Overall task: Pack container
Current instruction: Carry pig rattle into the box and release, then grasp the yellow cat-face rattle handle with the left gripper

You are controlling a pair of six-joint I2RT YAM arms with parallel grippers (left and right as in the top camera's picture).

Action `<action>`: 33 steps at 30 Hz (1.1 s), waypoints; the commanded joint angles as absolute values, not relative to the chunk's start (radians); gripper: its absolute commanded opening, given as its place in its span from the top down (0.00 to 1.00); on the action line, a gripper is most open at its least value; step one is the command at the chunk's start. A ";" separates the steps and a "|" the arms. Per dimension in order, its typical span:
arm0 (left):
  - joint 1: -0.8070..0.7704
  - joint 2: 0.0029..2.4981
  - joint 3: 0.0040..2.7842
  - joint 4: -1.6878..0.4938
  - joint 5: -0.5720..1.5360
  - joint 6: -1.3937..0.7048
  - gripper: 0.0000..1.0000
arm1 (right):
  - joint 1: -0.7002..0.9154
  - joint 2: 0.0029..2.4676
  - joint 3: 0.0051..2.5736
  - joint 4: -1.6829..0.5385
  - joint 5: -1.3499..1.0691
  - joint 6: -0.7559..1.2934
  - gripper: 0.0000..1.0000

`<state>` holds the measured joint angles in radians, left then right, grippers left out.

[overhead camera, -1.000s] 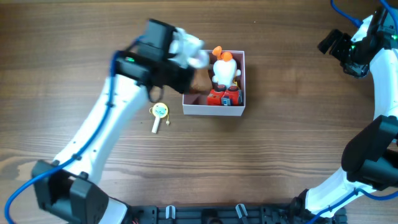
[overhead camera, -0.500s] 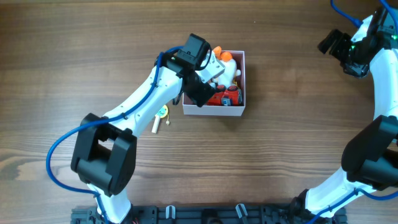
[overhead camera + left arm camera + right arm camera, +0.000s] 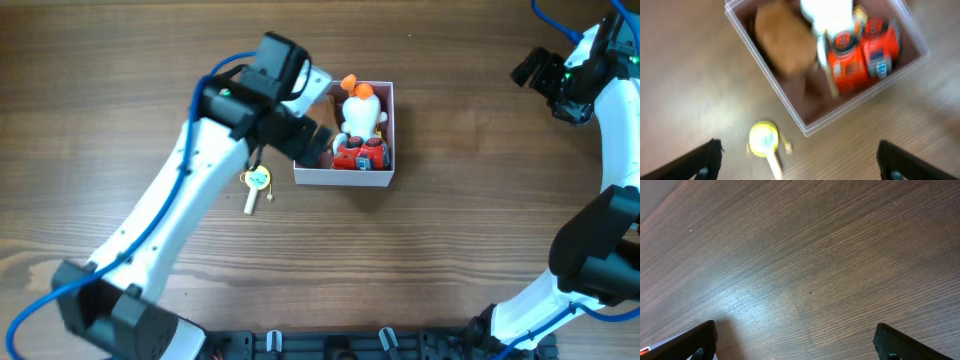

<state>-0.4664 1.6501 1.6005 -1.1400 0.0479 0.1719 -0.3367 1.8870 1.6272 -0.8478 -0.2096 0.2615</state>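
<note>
The container (image 3: 343, 178) is a white-walled box with a pink inside, at the table's middle. It holds a white and orange toy (image 3: 360, 108), a red toy (image 3: 360, 153) and a brown toy (image 3: 785, 42) in its left half. My left gripper (image 3: 295, 145) hovers open over the container's left wall, nothing between its fingers (image 3: 705, 161). In the left wrist view the container (image 3: 790, 107) lies ahead of the left gripper (image 3: 802, 167). A yellow toy on a stick (image 3: 257, 180) lies on the table left of the box. My right gripper (image 3: 545, 70) stands open at the far right.
The right wrist view shows only bare wood between the open right gripper (image 3: 796, 345) fingers, with the table's edge (image 3: 655, 195) at top left. The yellow toy (image 3: 764, 140) lies close to the container's near corner.
My left gripper has gone from shut to open and drawn back left from over the container's middle. The right arm has not moved.
</note>
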 commanded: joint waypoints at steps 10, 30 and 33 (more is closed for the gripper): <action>-0.249 1.761 1.182 -0.941 0.055 -0.207 0.13 | -0.334 1.900 1.624 -0.845 -0.219 0.269 0.00; -0.232 1.843 1.036 -0.807 0.062 -0.104 0.36 | -0.334 1.900 1.624 -0.845 -0.219 0.269 0.00; -0.232 1.843 1.036 -0.802 0.059 -0.082 0.45 | -0.334 1.900 1.624 -0.845 -0.219 0.269 0.00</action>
